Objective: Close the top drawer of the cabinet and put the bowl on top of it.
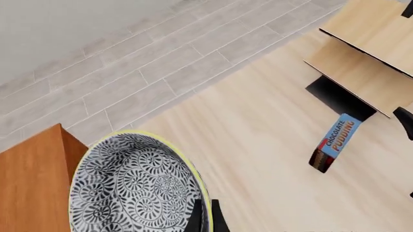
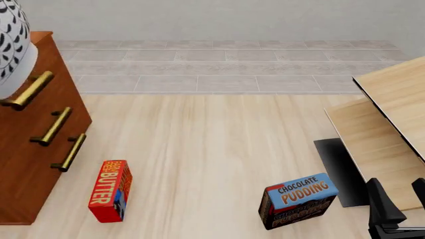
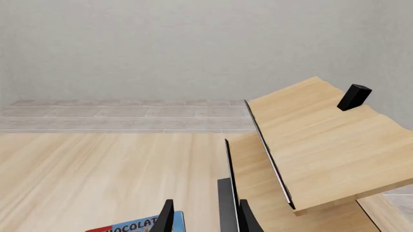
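The bowl point(image 1: 129, 188), grey-and-white floral inside with a pale yellowish rim, fills the lower part of the left wrist view. My left gripper point(image 1: 205, 218) is shut on its rim, one finger inside and one outside. In the front view the bowl point(image 2: 10, 45) shows its black-and-white outside at the top left, in front of the cabinet point(image 2: 30, 169). Whether it rests on the cabinet top point(image 1: 32, 179) I cannot tell. The top drawer point(image 2: 27, 92) sits flush with the two lower fronts. My right gripper point(image 2: 398, 204) stands open at the far right, holding nothing.
A red butter box point(image 2: 110, 190) lies near the cabinet's foot. A chocolate pudding box point(image 2: 297, 200) stands in the middle right. A pale wooden table point(image 2: 391, 99) with a lower shelf is at the right, close to my right gripper.
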